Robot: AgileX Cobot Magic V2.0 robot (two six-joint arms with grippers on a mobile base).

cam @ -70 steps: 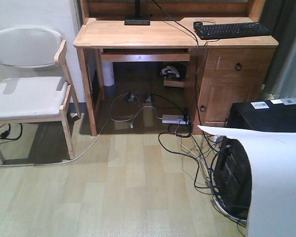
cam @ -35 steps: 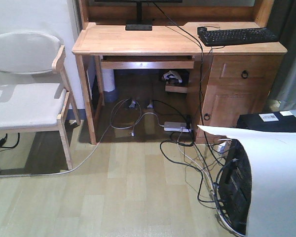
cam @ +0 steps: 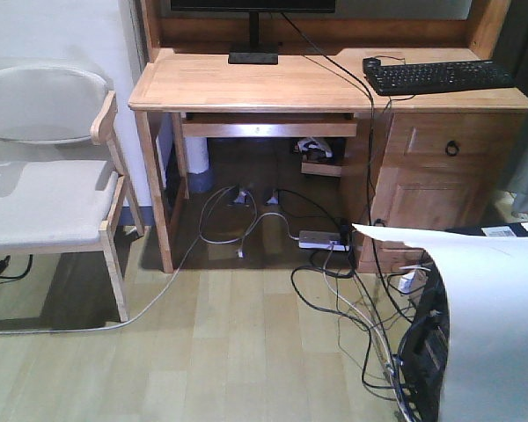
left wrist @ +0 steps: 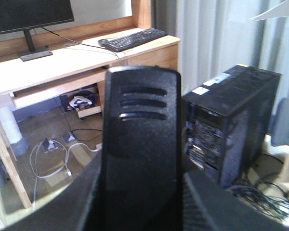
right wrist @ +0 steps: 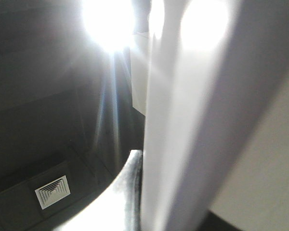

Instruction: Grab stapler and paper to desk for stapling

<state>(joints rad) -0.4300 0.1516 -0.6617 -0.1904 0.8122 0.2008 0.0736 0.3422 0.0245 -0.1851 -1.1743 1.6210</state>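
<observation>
Where paper (cam: 497, 308) curls at right, a computer tower fronts desk (cam: 246, 83) edge.

Even, dim room light in front; blown-out ceiling glare beside the blurred paper (right wrist: 183, 125), right wrist view.

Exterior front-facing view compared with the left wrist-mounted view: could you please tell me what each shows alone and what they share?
Only the front view shows the chair, the dark-handled drawer and the paper as a broad curved sheet. Only the left wrist view shows a black grooved object filling its foreground, possibly the stapler. Both show the desk, keyboard, monitor stand, computer tower, floor cables and, as just a corner in the wrist view, the paper.
</observation>
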